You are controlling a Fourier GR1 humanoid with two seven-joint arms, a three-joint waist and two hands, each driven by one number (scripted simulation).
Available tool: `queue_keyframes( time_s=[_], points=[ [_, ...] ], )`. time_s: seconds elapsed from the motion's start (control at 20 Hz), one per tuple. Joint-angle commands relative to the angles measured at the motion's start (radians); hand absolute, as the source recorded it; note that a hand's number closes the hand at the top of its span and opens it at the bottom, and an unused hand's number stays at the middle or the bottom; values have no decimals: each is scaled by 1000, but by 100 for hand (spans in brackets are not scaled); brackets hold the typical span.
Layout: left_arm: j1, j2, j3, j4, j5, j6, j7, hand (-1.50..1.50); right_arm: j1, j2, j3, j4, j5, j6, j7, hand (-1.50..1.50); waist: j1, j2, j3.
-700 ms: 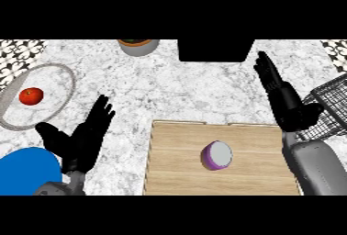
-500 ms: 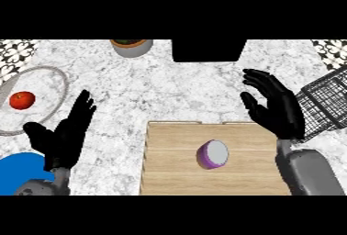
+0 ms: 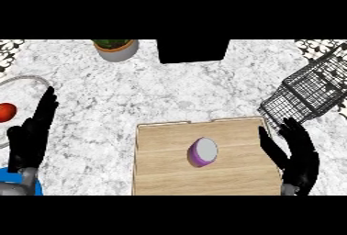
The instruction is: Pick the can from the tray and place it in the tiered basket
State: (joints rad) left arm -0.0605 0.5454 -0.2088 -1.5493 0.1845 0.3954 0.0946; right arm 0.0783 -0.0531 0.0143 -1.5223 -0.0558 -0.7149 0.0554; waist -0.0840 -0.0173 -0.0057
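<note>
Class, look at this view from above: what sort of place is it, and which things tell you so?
Most likely a kitchen counter: a marbled worktop carrying a wooden tray with a can on it, a wire basket and a potted plant.

Purple can on wooden tray

- One head view only, looking steeply down on the marbled surface.
- It sits close (forearms enter from the lower edge), facing away from the robot's body.
</note>
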Motion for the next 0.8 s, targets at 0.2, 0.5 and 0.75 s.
queue_keyframes(
  time_s=[0.2, 0.5, 0.75],
  points=[
    [-43, 21, 12, 61, -22, -36, -32, 0, 360, -47, 269, -319, 253, -109, 262, -150, 33, 15, -5],
    [-73, 20, -21, 42, -44, -54, -17, 0, 372, -262, 356, -452, 377, 84, 600, -150, 84, 26, -7],
    [-92, 2, -15, 87, -53, -59, -56, 0, 291, -352, 346, -638, 467, 215, 977, -150, 96, 29, -5]
  ],
)
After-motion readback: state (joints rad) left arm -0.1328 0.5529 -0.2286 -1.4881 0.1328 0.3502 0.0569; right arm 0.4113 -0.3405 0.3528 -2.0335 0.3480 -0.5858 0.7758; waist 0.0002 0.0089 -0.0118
